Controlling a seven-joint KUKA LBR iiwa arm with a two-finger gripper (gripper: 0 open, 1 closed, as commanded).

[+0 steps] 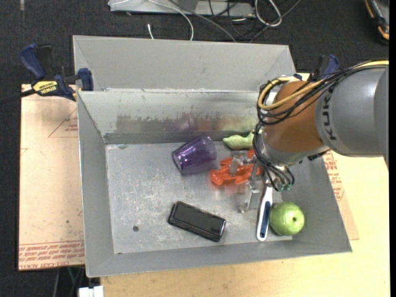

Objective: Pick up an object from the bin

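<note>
An orange plastic toy (pixel 226 173) with a jagged outline lies on the floor of the bin (pixel 139 187), a little right of the middle. The end effector (pixel 249 200) hangs low just beside the toy's right end, its grey metal tip close to the bin floor. From this angle it cannot be told whether it is spread or pressed together, nor whether it touches the toy.

Just left of the toy and behind it, a see-through purple cup (pixel 193 154) lies on its side. A pale green lump (pixel 237 142) rests against the back wall, partly under the arm. In front of the end effector and to its right, a blue and white stick (pixel 264 218) lies with one end pointing at the front wall. A green apple (pixel 288 219) sits just beside it in the front right corner. A flat black box (pixel 197 221) lies tilted near the front wall, well apart from the toy.

The arm's orange cover (pixel 297 122), wrapped in yellow and black cables (pixel 270 93), reaches in from the right over the bin's back right part.
</note>
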